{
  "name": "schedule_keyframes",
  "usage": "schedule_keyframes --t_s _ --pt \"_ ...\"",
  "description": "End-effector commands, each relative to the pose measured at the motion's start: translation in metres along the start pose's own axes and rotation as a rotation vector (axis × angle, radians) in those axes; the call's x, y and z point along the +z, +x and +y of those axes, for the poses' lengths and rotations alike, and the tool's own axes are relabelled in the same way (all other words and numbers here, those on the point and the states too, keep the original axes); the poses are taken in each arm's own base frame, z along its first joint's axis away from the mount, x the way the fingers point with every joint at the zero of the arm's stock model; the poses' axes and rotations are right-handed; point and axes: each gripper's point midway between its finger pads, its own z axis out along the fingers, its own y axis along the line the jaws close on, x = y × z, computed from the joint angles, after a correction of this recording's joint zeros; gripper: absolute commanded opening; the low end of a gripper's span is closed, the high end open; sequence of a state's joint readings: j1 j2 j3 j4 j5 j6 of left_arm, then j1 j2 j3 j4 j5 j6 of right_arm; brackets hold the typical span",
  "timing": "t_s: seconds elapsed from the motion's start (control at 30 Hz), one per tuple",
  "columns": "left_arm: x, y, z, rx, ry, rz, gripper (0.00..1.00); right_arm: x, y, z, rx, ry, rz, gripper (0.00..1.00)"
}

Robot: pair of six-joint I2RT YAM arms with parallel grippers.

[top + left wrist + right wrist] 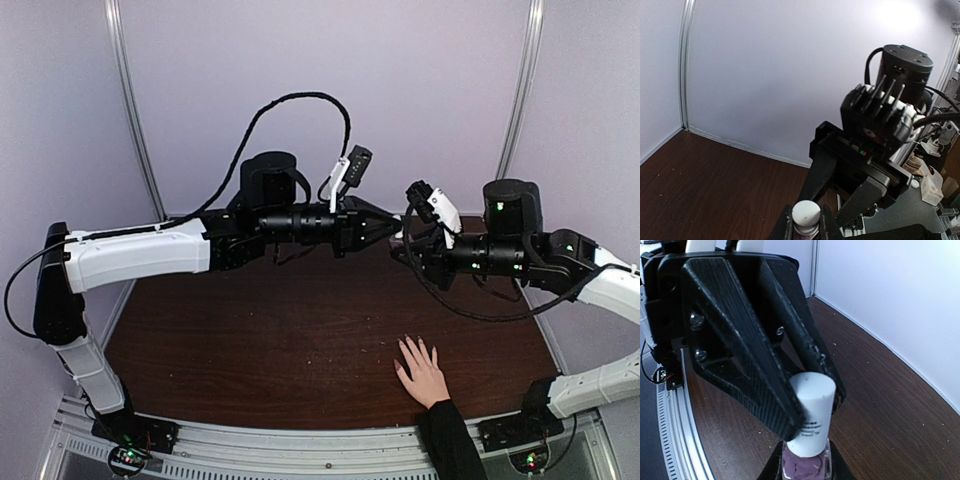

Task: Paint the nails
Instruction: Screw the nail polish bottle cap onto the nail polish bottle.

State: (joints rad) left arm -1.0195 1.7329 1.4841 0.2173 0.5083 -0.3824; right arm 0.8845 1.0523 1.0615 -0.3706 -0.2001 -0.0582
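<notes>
Purple polish bottle [805, 467] sits at the bottom centre of the right wrist cam, clamped in the right gripper [805, 460], while the left gripper [814, 416] is clenched on its white cap [815, 390]. Only the top cam shows the hand [424, 372], flat on the table [250, 340] near the front edge, nails [405, 343] too tiny to make out, well apart from both jaws

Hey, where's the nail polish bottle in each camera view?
Top external: just right of centre, nail polish bottle barely visible between left end effector and right end effector.
Left wrist: bottom centre, white cap facing the camera.
Right wrist: bottom centre, cap above purple glass.
Shared landmark: the dark wooden table.
</notes>
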Motion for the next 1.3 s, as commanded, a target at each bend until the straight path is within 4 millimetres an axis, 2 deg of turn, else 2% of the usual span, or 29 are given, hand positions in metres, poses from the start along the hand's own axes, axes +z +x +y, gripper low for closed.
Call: schedule_keyframes --t_s 0.0,0.27,0.5,0.53,0.67,0.73,0.8,0.93,1.13,1.27 --pt "-0.003 0.012 -0.062 0.055 0.296 0.036 0.0 -0.01 -0.04 0.042 -0.088 -0.23 -0.162 0.0" --pt "-0.017 0.022 -0.09 0.093 0.467 0.074 0.0 -0.027 -0.051 0.078 -0.152 -0.446 -0.232 0.0" --pt "-0.028 0.02 -0.105 0.127 0.551 0.076 0.01 -0.037 -0.052 0.094 -0.171 -0.553 -0.24 0.0" --pt "-0.029 0.018 -0.106 0.132 0.555 0.072 0.04 -0.038 -0.052 0.095 -0.171 -0.56 -0.241 0.0" --pt "-0.036 0.008 -0.103 0.14 0.524 0.049 0.27 -0.037 -0.052 0.094 -0.168 -0.55 -0.239 0.0" --pt "-0.039 0.002 -0.091 0.136 0.458 0.028 0.36 -0.034 -0.049 0.09 -0.164 -0.524 -0.226 0.0" --pt "-0.043 -0.007 -0.075 0.134 0.363 0.007 0.38 -0.031 -0.044 0.083 -0.159 -0.478 -0.214 0.0" --pt "-0.054 -0.015 -0.036 0.112 0.12 -0.022 0.5 -0.022 -0.036 0.06 -0.121 -0.366 -0.202 0.0" --pt "-0.069 -0.016 0.018 0.055 -0.217 0.0 0.53 -0.004 -0.025 0.008 -0.021 -0.144 -0.134 0.0" --pt "-0.075 -0.016 0.035 0.041 -0.329 0.001 0.55 0.001 -0.019 -0.019 0.007 0.0 -0.104 0.0"
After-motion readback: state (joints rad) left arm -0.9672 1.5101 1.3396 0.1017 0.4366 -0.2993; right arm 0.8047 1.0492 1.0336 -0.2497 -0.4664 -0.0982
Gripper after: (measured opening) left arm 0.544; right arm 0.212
